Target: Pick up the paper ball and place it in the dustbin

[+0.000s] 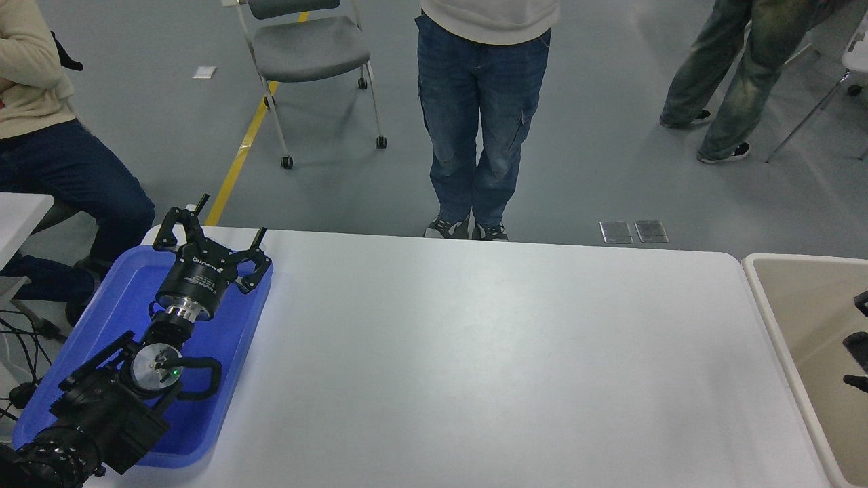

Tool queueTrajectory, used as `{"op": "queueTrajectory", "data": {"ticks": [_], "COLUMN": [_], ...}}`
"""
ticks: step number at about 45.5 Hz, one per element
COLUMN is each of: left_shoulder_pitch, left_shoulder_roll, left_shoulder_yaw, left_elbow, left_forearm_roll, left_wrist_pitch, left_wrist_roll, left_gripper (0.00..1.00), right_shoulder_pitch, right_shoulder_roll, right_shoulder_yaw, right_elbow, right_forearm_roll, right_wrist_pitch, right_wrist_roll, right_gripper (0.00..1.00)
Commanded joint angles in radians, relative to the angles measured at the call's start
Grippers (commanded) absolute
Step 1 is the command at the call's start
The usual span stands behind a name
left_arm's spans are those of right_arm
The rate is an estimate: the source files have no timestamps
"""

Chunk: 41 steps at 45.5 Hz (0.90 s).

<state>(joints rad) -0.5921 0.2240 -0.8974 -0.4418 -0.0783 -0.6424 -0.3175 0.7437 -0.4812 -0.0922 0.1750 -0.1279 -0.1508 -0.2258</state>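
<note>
White table (475, 352), people standing beyond. Left gripper (211, 234) spread over the blue tray (217, 379). Right gripper (858, 346) barely peeks above the dustbin (773, 318); fingers perhaps apart, can't tell.

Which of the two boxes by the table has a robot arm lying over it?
The shallow blue tray at the left; the parked left pincer sits over it. The deep cream dustbin at the right shows only a dark bit at the picture's edge.

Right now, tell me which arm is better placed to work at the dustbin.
Right. The right gripper shows at the picture's right edge over the dustbin; the left gripper sits parked over the blue tray across the table.
</note>
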Motion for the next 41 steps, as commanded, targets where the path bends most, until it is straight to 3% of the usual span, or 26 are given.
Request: {"op": "queueTrajectory", "data": {"ticks": [1,14,20,25,27,29,39,41], "left_shoulder_pitch": [0.000,0.000,0.000,0.000,0.000,0.000,0.000,0.000], "left_shoulder_roll": [0.000,0.000,0.000,0.000,0.000,0.000,0.000,0.000], "left_shoulder_yaw": [0.000,0.000,0.000,0.002,0.000,0.000,0.000,0.000], "left_elbow": [0.000,0.000,0.000,0.000,0.000,0.000,0.000,0.000], "left_forearm_roll": [0.000,0.000,0.000,0.000,0.000,0.002,0.000,0.000], "left_wrist_pitch": [0.000,0.000,0.000,0.000,0.000,0.000,0.000,0.000], "left_wrist_roll": [0.000,0.000,0.000,0.000,0.000,0.000,0.000,0.000], "left_gripper": [1.00,1.00,1.00,1.00,1.00,1.00,1.00,1.00], "right_shoulder_pitch": [0.005,-0.173,-0.253,-0.262,-0.264,-0.267,-0.308,-0.316], "right_shoulder_roll": [-0.100,-0.131,-0.057,-0.008,0.002,0.027,0.107,0.116], "right_shoulder_yaw": [0.491,0.946,1.209,1.273,1.281,1.278,1.257,1.247], "right_elbow": [0.219,0.549,0.624,0.626,0.624,0.624,0.633,0.643], "right_forearm_roll": [-0.007,-0.007,-0.007,-0.007,-0.007,-0.007,-0.009,-0.010], "right_wrist_pitch": [0.013,0.020,0.040,0.071,0.095,0.102,0.164,0.186], "right_wrist_roll": [-0.001,-0.001,-0.001,0.016,0.061,0.135,0.575,0.609], "right_gripper": [1.00,1.00,1.00,1.00,1.00,1.00,1.00,1.00]}}
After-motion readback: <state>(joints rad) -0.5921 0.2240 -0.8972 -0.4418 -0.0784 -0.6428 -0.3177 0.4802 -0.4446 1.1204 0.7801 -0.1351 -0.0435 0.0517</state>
